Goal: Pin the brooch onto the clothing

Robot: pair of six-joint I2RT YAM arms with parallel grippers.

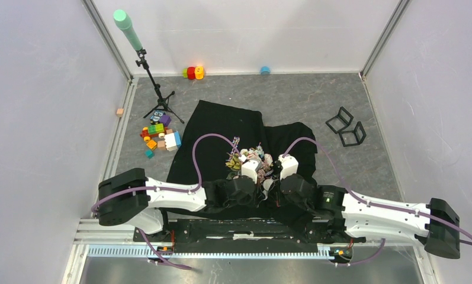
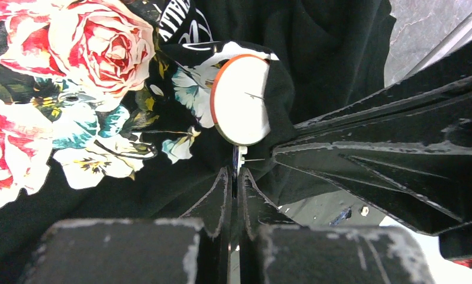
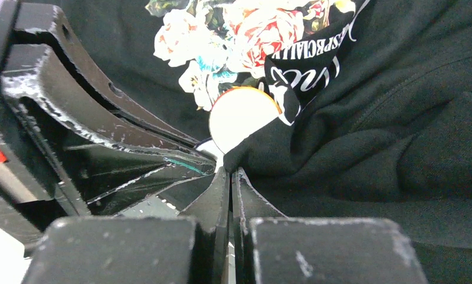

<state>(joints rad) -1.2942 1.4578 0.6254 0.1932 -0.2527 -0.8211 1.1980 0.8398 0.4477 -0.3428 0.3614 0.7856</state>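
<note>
Overhead view. A black T-shirt (image 1: 221, 136) lies rumpled on the grey table (image 1: 304, 97), its floral print (image 1: 245, 158) bunched at centre. The left arm (image 1: 174, 198) and right arm (image 1: 375, 210) reach in from 6 o'clock and meet over the print. A green-tipped tripod (image 1: 160, 97) stands at 10 o'clock, toy blocks (image 1: 157, 133) at 9, two black frames (image 1: 346, 127) at 2, and a red-yellow toy (image 1: 193, 72) and blue cap (image 1: 265, 70) at 12.

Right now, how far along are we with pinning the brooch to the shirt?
Done: the brooch sits against a bunched fold of the clothing, beside the rose print. In hand: the left pincer is shut on the brooch's lower edge and the right pincer is shut on the fold. Left: I cannot see the pin through the fabric or clasped, so fastening and release remain.
</note>
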